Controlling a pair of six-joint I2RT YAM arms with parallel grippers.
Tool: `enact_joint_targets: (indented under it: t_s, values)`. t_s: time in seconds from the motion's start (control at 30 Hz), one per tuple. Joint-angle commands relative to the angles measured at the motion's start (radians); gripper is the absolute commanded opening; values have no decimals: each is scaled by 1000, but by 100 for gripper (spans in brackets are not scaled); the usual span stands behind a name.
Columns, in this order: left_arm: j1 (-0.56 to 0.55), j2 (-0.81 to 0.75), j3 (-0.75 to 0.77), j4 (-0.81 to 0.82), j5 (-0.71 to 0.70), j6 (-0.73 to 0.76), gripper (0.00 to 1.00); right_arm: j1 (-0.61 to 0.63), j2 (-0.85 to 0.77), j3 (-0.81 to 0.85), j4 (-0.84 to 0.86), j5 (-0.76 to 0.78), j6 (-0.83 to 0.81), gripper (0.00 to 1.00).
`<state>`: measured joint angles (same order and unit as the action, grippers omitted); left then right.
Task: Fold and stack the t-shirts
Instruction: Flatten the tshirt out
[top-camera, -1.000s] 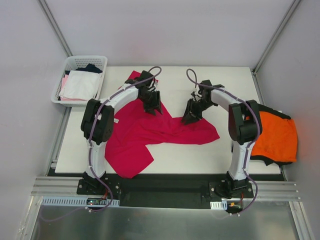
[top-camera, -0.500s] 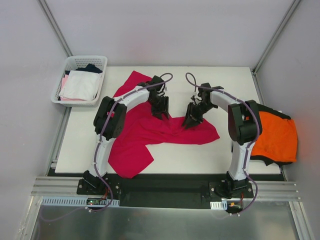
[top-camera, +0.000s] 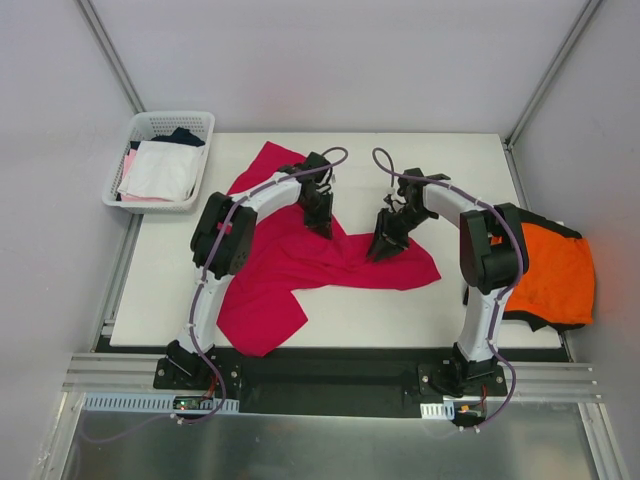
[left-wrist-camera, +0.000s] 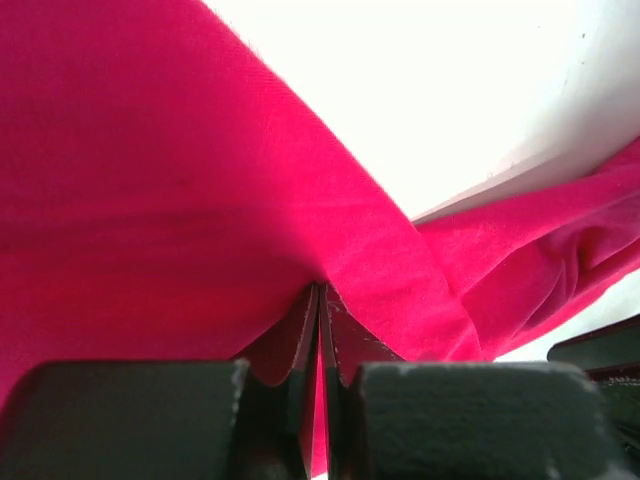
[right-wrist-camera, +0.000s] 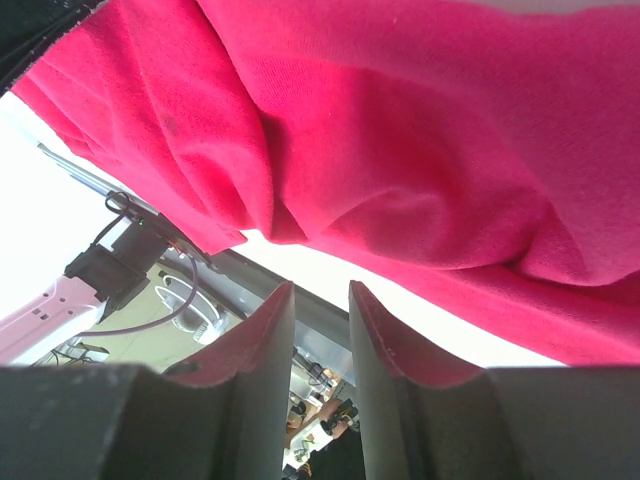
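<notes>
The plain crimson-magenta cloth t-shirt (top-camera: 290, 265) lies rumpled and unfolded across the middle of the white tabletop (top-camera: 440, 165). One part trails toward the near edge and another reaches toward the far left. The left pincer (top-camera: 321, 222) is pressed together on a ridge of this shirt near its far edge, and its wrist view shows the fabric pinched between the two pads. The right pincer (top-camera: 384, 245) sits just beside the shirt's bunched middle with its fingers slightly parted. Its wrist view shows no cloth in the gap, so it seems to hold nothing. The step in hand looks like taking hold of the shirt with both arms to spread it flat before folding. To do that well, the right pincer should close on a single layer at an edge or hem rather than on the bunched folds. Both arms should then lift and draw apart evenly, so the cloth tightens without slipping from the left pinch or dragging off the tabletop. Counted, there is one crimson shirt, one bright orange cloth t-shirt (top-camera: 550, 270) at the tabletop's right edge, and one strip of black cloth (top-camera: 535, 322) showing under it, probably the third shirt. There is also one white mesh basket (top-camera: 170, 117) of white, pink and dark garments at the far left, and there are two arms.
</notes>
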<state>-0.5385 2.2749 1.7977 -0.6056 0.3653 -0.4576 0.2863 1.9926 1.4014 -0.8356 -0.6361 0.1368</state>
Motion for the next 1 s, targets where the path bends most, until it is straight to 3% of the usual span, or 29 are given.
enact_joint_targets:
  t_s: [0.0, 0.33, 0.7, 0.97]
  values:
    - [-21, -12, -44, -6, -52, 13, 0, 7, -35, 33, -34, -2, -17, 31]
    - [-21, -205, -155, -6, -172, 5, 0, 17, -14, 34, -13, -8, -14, 31]
    - [8, -462, -569, -8, -212, -30, 0, 16, 20, 54, 15, 9, -16, 35]
    - [22, -463, -539, -11, -186, -16, 0, -76, 118, 191, 0, 12, -9, 46]
